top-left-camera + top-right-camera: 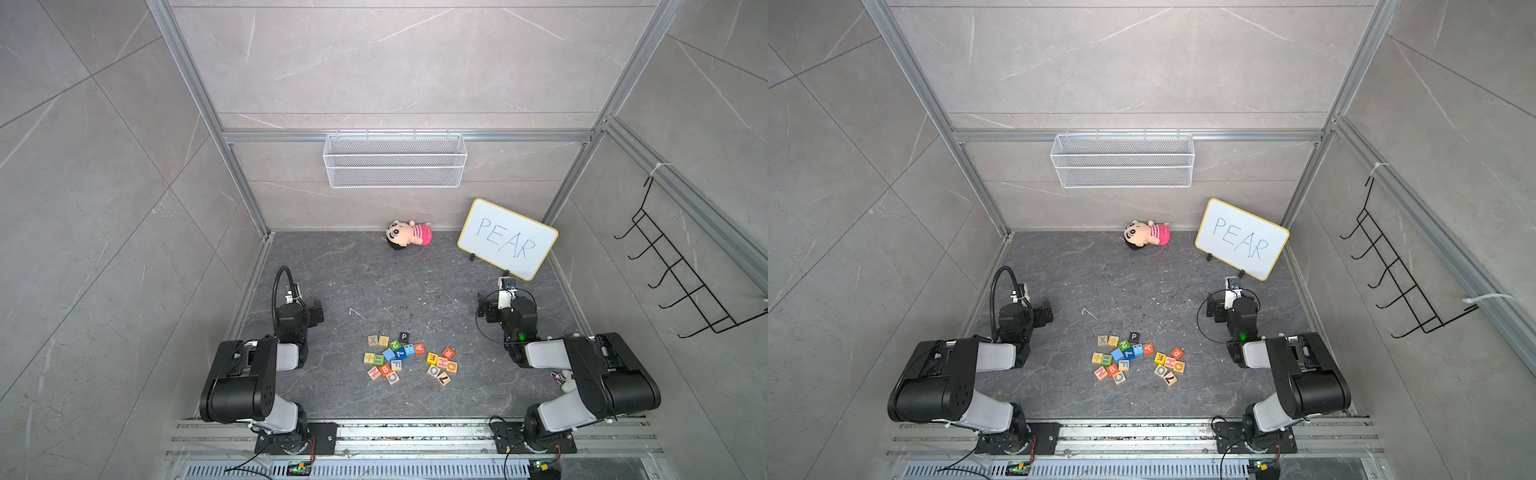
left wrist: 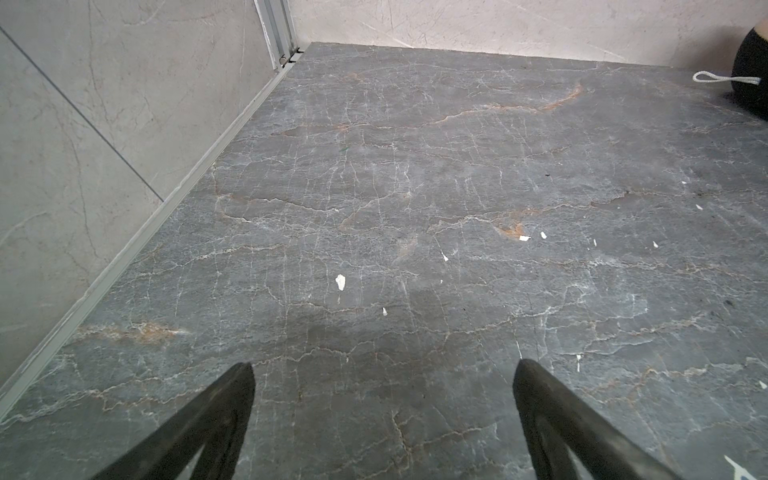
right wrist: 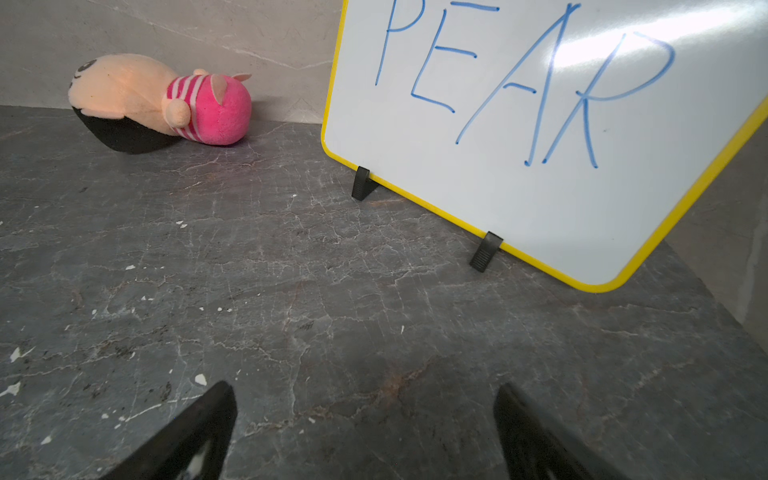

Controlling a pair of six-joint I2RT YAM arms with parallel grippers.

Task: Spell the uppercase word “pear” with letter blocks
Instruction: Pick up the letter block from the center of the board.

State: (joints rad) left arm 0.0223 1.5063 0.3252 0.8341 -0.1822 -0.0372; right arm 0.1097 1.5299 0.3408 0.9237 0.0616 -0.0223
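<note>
Grey marbled tabletop [image 2: 415,187] is all that shows beneath my left gripper [image 2: 384,365]; its fingers stand spread wide with nothing between them, near the left wall. My right gripper [image 3: 365,385] is spread just as wide and just as empty; it faces the yellow-rimmed whiteboard [image 3: 498,187] with PEAR written in blue, propped on two black feet; the plush doll [image 3: 166,104] lies on its side by the back wall.

Both top views show the cubes well apart from both my grippers, lying between my two arms in a left cluster [image 1: 386,369] and a right cluster [image 1: 442,362]. The black P block [image 1: 404,336] sits at the far edge of the left cluster; the orange-red A block [image 1: 419,348] is at that cluster's right end, touching a blue block [image 1: 409,350]. The yellow E block [image 1: 432,358] and the red R block [image 1: 447,353] sit just beside each other on the far side of the right cluster. All four rest flat on the table with their letters facing up; none stands in a row yet.
</note>
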